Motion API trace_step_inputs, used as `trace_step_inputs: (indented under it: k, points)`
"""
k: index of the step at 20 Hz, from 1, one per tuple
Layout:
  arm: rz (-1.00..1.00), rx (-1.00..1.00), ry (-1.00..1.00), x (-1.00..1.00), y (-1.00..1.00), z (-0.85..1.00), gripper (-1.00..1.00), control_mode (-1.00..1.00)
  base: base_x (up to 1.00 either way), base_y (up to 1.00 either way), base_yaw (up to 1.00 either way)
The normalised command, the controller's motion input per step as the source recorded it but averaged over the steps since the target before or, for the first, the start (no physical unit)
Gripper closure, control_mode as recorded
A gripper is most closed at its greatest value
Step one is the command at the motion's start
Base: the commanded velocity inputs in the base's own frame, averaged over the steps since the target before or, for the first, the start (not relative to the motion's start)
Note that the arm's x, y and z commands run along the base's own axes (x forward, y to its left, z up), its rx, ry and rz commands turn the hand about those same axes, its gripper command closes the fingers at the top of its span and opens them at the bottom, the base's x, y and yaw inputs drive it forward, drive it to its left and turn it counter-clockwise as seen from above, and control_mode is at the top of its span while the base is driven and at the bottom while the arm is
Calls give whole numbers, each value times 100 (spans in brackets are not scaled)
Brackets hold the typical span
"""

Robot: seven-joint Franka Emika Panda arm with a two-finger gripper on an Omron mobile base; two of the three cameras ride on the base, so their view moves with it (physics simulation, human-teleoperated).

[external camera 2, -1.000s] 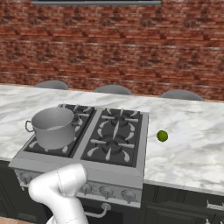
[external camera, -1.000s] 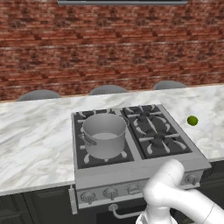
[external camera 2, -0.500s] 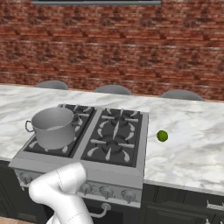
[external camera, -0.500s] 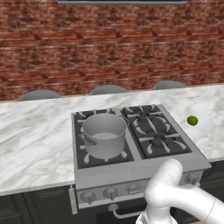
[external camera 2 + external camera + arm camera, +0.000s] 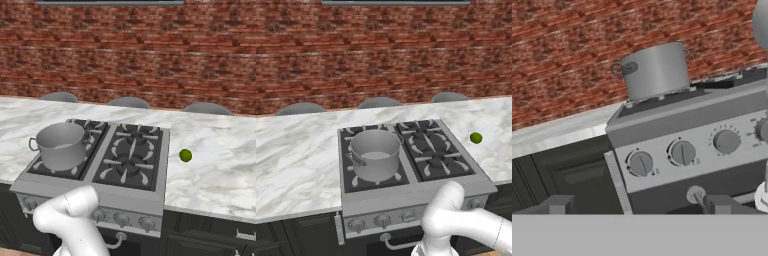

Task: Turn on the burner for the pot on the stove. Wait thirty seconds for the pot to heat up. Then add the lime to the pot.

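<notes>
Two dark fingertips of the gripper stand wide apart, holding nothing, facing the stove knobs; rightmost knob cut off. Pot on front-left burner. Lime on counter near stove's right edge; pot interior unclear.

Open counter surrounds the lime; the pot stands apparently well apart.

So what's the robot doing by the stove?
It's getting ready to cook. The end effector is open, low in front of the stove, facing the knobs without touching one. The pot sits on a front burner, and the lime waits on the counter beside the stove.
</notes>
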Motion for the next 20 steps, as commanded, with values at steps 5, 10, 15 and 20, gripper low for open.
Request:
trace_step_inputs:
  k: [5,10,15,20]
  points:
    - [1,1,-11,7,0,-40,-100,-100,0,0,0]
    - [1,0,-1,0,5,-13,-100,-100,0,0,0]
    - [0,0,1,4,0,0,-100,-100,0,0,0]
    - [0,0,0,12,0,-4,-100,-100,0,0,0]
